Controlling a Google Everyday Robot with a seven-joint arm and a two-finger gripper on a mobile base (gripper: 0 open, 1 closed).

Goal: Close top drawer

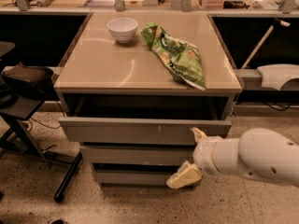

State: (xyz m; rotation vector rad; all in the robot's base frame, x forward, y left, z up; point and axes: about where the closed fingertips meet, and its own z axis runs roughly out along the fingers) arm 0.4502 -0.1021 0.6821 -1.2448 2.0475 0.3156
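Note:
The top drawer [135, 131] is a wide grey drawer with small white scuffs right of centre. It stands pulled out from under the tabletop, with a dark gap above its front. My gripper [189, 155] is in front of the drawer's right part. Its upper cream finger [198, 134] is at the drawer front's lower right. Its lower finger [184, 176] hangs before the lowest drawer front. The fingers are spread apart and hold nothing. My white arm [252, 157] comes in from the right.
Two more grey drawer fronts [135, 155] sit below. On the beige tabletop [103, 64] are a white bowl [122, 29] and a green chip bag [180, 55]. A black stand [23, 92] is at the left, and white equipment [278, 76] is at the right.

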